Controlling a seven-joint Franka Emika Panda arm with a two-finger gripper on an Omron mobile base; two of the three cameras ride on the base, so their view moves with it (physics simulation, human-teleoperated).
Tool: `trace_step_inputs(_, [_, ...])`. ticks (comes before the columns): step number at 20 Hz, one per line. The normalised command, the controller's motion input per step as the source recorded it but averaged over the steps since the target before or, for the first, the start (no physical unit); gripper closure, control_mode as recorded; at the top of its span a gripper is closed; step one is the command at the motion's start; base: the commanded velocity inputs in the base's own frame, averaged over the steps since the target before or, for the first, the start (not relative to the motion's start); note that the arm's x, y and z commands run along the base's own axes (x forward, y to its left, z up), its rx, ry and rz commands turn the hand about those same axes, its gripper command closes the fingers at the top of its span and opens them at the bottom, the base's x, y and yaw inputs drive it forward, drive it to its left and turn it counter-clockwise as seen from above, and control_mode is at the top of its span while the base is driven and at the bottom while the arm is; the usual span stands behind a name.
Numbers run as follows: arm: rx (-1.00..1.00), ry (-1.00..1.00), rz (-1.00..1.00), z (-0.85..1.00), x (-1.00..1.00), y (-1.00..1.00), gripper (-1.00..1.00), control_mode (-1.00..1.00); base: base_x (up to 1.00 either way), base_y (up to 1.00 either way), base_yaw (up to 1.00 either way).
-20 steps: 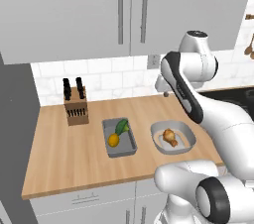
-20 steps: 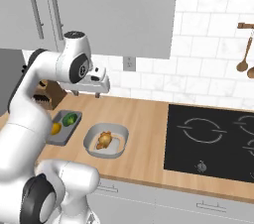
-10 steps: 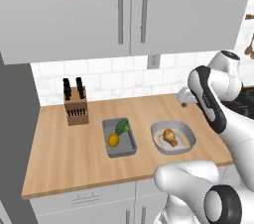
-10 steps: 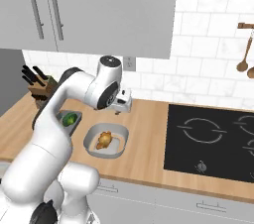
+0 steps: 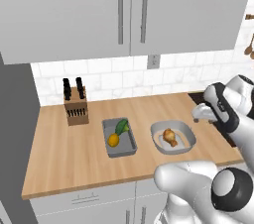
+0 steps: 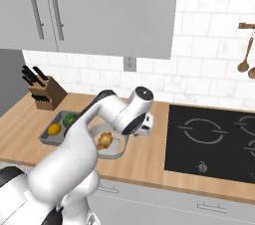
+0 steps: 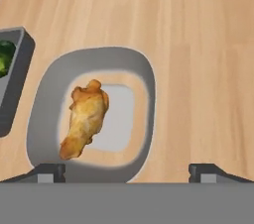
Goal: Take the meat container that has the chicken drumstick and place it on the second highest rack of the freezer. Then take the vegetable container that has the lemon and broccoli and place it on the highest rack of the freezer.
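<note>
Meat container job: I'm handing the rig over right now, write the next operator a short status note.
Gripper: open, empty, hovering above the counter over the near edge of the meat container.
Meat container, chicken drumstick inside: on the counter, not yet grasped.
Vegetable container with lemon and broccoli: on the counter beside the meat container, toward the knife block.
Done: nothing placed.
Left: meat container to the freezer's second highest rack, then vegetable container to the highest rack.

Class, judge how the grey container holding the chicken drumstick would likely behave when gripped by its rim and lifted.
The meat container looks rigid, so it probably keeps its shape. Its wide, sloped rim may slip between the fingers. The chicken drumstick lies loose inside and could slide if the container tilts.
</note>
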Motion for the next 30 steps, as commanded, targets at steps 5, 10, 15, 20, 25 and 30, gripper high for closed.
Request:
trace_step_inputs(5, [0.02,0.09,0.00,-0.77,0.13,-0.01,-1.00,-1.00,0.00,0.00,0.00])
trace_step_inputs(10, [0.00,0.02,0.00,-0.49,0.19,-0.09,-1.00,-1.00,0.00,0.00,0.00])
trace_step_inputs(15, [0.00,0.04,-0.01,-0.15,0.40,0.00,-1.00,-1.00,0.00,0.00,0.00])
trace_step_inputs(20, [0.00,0.00,-0.03,-0.02,0.18,0.00,-1.00,-1.00,0.00,0.00,0.00])
trace_step_inputs(25, [0.00,-0.01,-0.01,-0.16,0.05,0.04,-1.00,-1.00,0.00,0.00,0.00])
trace_step_inputs(30, [0.00,-0.02,-0.03,-0.22,0.12,0.15,-1.00,-1.00,0.00,0.00,0.00])
